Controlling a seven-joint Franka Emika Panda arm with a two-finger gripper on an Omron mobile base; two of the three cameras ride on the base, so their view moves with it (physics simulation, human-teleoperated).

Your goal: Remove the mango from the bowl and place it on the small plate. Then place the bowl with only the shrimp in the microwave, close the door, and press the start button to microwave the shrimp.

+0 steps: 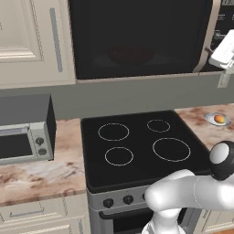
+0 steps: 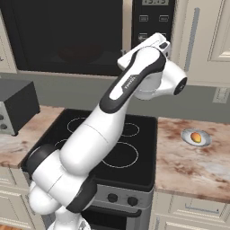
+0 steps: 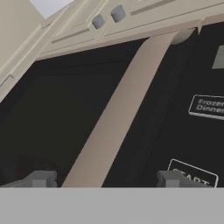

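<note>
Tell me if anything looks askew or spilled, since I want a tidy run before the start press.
Nothing stands out. The mango sits on the small plate, the door is closed with the bowl dimly inside, and the counter shows no spills.

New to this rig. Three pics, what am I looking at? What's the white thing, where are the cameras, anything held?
It is a rendered kitchen. The white thing is a robot arm on a driving base. Two cameras sit behind it, left and right; the third rides on its hand. The claw faces the shut microwave door, its fingertips apart beside the beige handle, the START button near one tip. It holds nothing. The red bowl shows dimly inside. On the counter, the mango lies on the small plate, right of the black cooktop; a toaster oven stands left.
</note>
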